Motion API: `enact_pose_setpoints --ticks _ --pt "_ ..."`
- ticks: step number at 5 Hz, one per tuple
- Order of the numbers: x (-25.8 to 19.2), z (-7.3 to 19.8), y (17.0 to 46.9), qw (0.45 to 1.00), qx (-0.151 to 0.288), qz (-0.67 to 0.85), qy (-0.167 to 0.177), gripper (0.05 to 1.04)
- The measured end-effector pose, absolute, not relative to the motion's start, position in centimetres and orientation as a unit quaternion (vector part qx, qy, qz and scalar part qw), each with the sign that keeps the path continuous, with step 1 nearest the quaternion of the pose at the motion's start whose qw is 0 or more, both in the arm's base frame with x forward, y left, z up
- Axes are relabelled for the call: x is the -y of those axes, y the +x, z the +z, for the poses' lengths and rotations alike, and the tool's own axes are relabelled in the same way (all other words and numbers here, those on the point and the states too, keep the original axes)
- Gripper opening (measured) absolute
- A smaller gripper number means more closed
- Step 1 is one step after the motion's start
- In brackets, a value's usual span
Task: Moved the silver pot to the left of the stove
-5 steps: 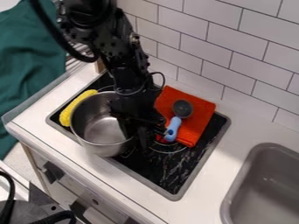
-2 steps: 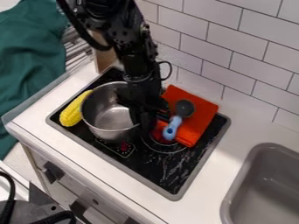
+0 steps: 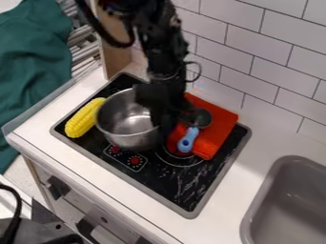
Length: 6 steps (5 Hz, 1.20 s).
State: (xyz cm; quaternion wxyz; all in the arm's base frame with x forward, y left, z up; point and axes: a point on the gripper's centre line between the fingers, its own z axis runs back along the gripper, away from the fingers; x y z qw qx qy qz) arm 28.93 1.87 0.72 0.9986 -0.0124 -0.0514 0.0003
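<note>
If taken from left to right, with the black pincer (image 3: 164,125) as the mark: far off to the left of the pincer, a dark green cloth (image 3: 32,81). Nearer on the same side, a yellow corn cob (image 3: 85,117), lying on the black stovetop (image 3: 178,188). Next, immediately left of the pincer, the silver metal pot (image 3: 121,125), mouth up, over the left part of the stovetop; close beside the corn, contact uncertain. Likely stiff, thin-walled and fairly light, not fragile, but smooth enough to slip or swivel in a weak hold. Best taken by the rim on the pincer's side, one jaw inside the wall, one outside. To be kept level.

At centre, the pincer, low by the pot's right-hand rim. Clenched on the wall. Some risk of nudging the corn if pushed left. Just right of the pincer, a blue-handled ladle (image 3: 187,141) on a bunched orange-red towel (image 3: 219,125). Farther right and nearer the camera, a grey sink basin (image 3: 257,202).
</note>
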Motion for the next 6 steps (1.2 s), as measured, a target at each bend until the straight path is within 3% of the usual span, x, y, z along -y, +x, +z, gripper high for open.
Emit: enact_pose_setpoints --ticks 2,3,6 --pt "-1.7 3.4 33.5 0.994 0.102 -0.022 0.025 0.058" --pt "-2.3 3.2 35.3 0.993 0.106 -0.03 0.033 0.058" --pt "-7.6 -0.4 34.8 0.996 0.075 0.037 0.01 0.058"
